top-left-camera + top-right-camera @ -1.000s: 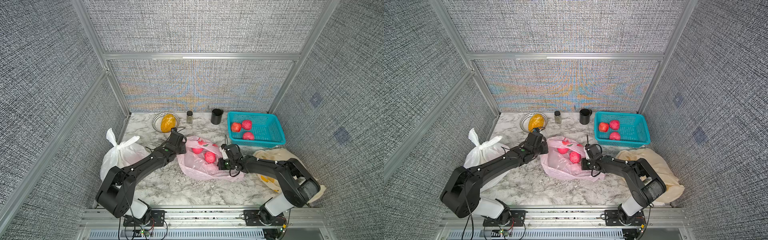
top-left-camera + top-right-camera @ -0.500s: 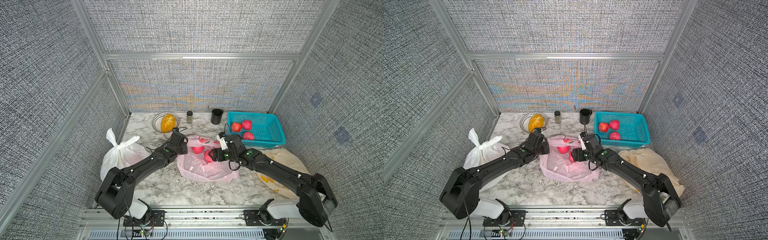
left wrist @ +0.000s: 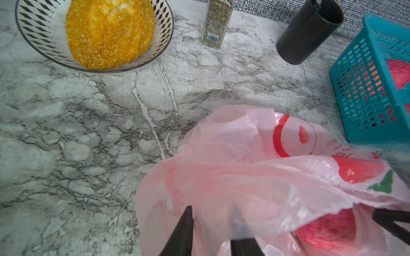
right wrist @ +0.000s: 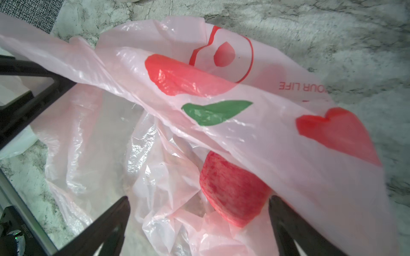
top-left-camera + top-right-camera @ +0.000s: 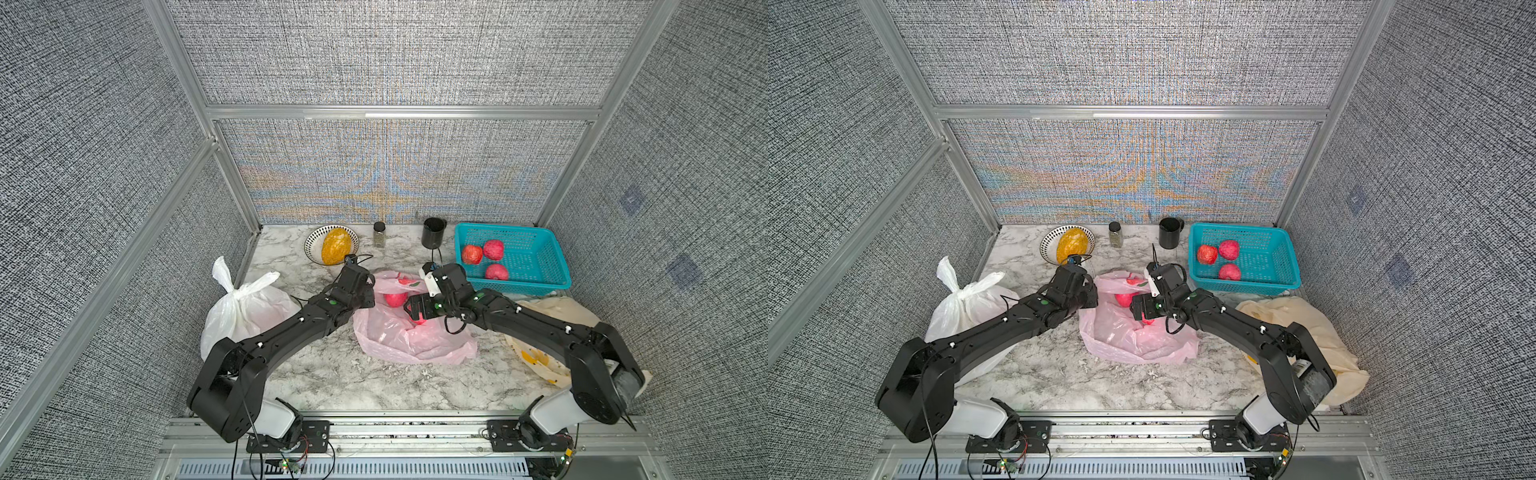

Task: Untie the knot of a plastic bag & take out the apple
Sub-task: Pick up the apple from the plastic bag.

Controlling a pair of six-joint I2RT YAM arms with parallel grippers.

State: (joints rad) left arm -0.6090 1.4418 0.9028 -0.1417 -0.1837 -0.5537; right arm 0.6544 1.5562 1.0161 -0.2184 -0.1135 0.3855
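The pink plastic bag (image 5: 409, 347) (image 5: 1133, 343) lies mid-table with its mouth open; no knot shows on it. My left gripper (image 5: 369, 297) (image 3: 213, 232) is part open at the bag's left rim, with the film between its fingers. My right gripper (image 5: 409, 311) (image 4: 198, 207) stands wide open inside the mouth. A red apple (image 4: 233, 192) lies in the bag just ahead of its fingertips, nearer one of them and untouched. Both top views show a second apple (image 5: 395, 299) (image 5: 1123, 299) further back in the bag.
A teal basket (image 5: 519, 286) holding three apples sits at the back right. A tied white bag (image 5: 245, 309) stands at the left. A bowl (image 5: 311, 245) with a yellow fruit, a spice jar (image 5: 379, 235) and a black cup (image 5: 433, 232) line the back. A cream cloth (image 5: 557, 313) lies at the right.
My right gripper moved from the bag's right side to its mouth and opened wide. My left gripper stayed in place at the rim.
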